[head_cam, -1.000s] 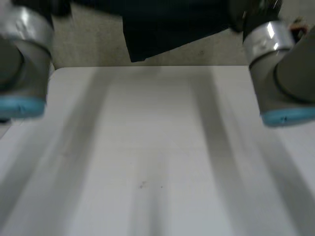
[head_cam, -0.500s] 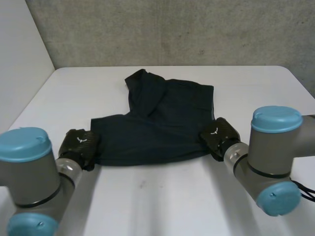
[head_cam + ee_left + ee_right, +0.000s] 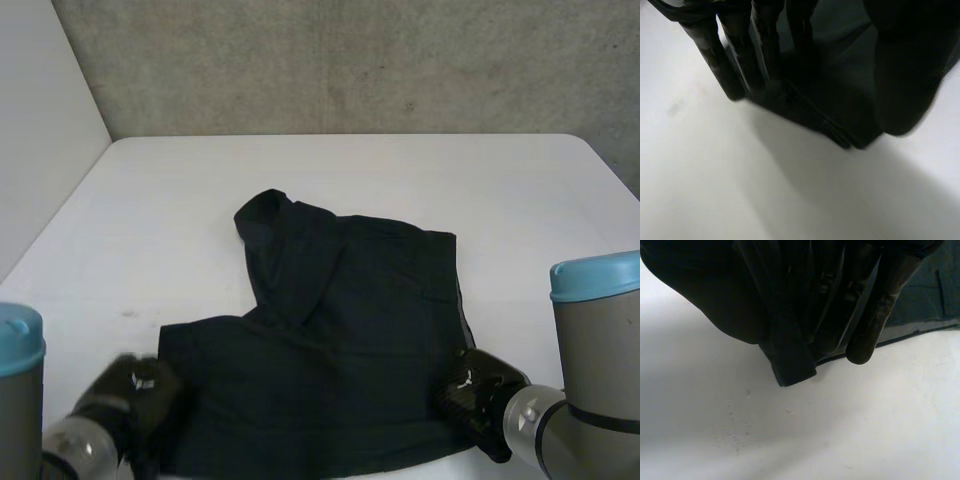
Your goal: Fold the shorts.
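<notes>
Since half a second ago, both hands have drawn back toward the robot, and the dark navy cloth shorts (image 3: 340, 350) have slid with them, from the middle of the counter to its near part. The smooth white counter (image 3: 400, 180) runs back to a grey concrete wall (image 3: 350, 60). On it the shorts lie mostly flat, their wide near edge stretched between the two hands, while a rumpled flap rises into a rounded bump at the far left side of the cloth. The grey left arm (image 3: 15, 400) with its light-blue cap stands at the near left, and the grey right arm (image 3: 600, 380) with the same cap at the near right. The black left hand (image 3: 135, 395) sits at the near left corner of the shorts. Its wrist view shows straight fingers (image 3: 730, 65) on one side of the cloth and the thumb on the other, pinching that corner just above the counter. The black right hand (image 3: 478, 392) sits at the near right corner. Its wrist view shows straight fingers (image 3: 880, 305) pressing the cloth against the thumb, with a thick stitched band of the corner (image 3: 790, 365) poking out beyond the fingertips.
</notes>
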Controlling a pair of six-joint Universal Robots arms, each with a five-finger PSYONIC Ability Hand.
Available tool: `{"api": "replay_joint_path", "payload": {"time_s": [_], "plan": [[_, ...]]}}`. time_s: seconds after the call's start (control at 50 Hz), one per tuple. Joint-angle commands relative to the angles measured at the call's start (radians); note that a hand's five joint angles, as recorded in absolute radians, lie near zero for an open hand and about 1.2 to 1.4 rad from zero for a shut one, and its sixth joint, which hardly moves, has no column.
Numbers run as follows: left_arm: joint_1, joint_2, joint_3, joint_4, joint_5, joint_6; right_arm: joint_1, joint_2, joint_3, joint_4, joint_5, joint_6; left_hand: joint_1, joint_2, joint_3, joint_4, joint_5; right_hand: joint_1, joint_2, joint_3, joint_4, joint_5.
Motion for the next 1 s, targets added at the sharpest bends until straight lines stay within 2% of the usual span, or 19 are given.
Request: {"api": "replay_joint_path", "payload": {"time_s": [0.02, 0.06, 0.14, 0.16, 0.26, 0.38, 0.54, 0.68, 0.82, 0.98, 1.0], "plan": [[0.006, -0.017, 0.179, 0.119, 0.004, -0.002, 0.0, 0.001, 0.017, -0.129, -0.006, 0.007, -0.149, -0.165, -0.17, -0.157, -0.156, 0.42, 0.214, 0.209, 0.201, 0.227], [0.007, -0.039, 0.213, 0.153, 0.012, -0.001, 0.0, 0.003, 0.028, -0.156, -0.008, 0.015, -0.158, -0.173, -0.179, -0.165, -0.165, 0.42, 0.214, 0.209, 0.201, 0.227], [0.007, -0.148, 0.315, 0.232, 0.11, 0.001, 0.002, 0.004, 0.034, -0.184, -0.011, 0.048, -0.143, -0.159, -0.164, -0.151, -0.15, 0.42, 0.214, 0.209, 0.201, 0.227], [0.007, -0.187, 0.36, 0.247, 0.163, -0.001, 0.002, 0.004, 0.034, -0.187, -0.011, 0.056, -0.146, -0.162, -0.167, -0.154, -0.153, 0.42, 0.214, 0.209, 0.201, 0.227], [0.007, -0.335, 0.506, 0.252, 0.286, 0.002, 0.0, 0.004, 0.032, -0.193, -0.015, 0.079, -0.125, -0.141, -0.147, -0.133, -0.133, 0.42, 0.214, 0.209, 0.201, 0.227], [-0.001, -0.517, 0.72, 0.212, 0.319, 0.001, -0.001, 0.004, 0.029, -0.198, -0.041, 0.084, -0.114, -0.129, -0.135, -0.121, -0.121, 0.42, 0.214, 0.209, 0.201, 0.227], [-0.007, -0.812, 1.061, 0.052, 0.375, 0.004, 0.0, 0.007, 0.032, -0.227, -0.048, 0.102, -0.064, -0.08, -0.085, -0.071, -0.071, 0.42, 0.214, 0.209, 0.201, 0.227], [-0.007, -0.955, 1.23, 0.009, 0.424, 0.004, -0.001, 0.013, 0.035, -0.23, -0.048, 0.114, 0.042, 0.026, 0.021, 0.034, 0.035, 0.42, 0.214, 0.209, 0.201, 0.227], [-0.011, -1.047, 1.345, 0.009, 0.432, 0.018, -0.003, 0.016, 0.035, -0.242, -0.048, 0.116, 0.3, 0.284, 0.279, 0.292, 0.293, 0.42, 0.214, 0.209, 0.201, 0.227], [-0.013, -1.067, 1.382, 0.009, 0.418, 0.05, -0.009, 0.015, 0.037, -0.242, -0.048, 0.116, 0.962, 0.947, 0.941, 0.955, 0.955, 0.42, 0.214, 0.209, 0.201, 0.227], [-0.013, -1.067, 1.382, 0.009, 0.417, 0.054, -0.009, 0.016, 0.037, -0.244, -0.048, 0.114, 0.963, 0.948, 0.942, 0.956, 0.956, 0.42, 0.214, 0.209, 0.201, 0.227]]}}
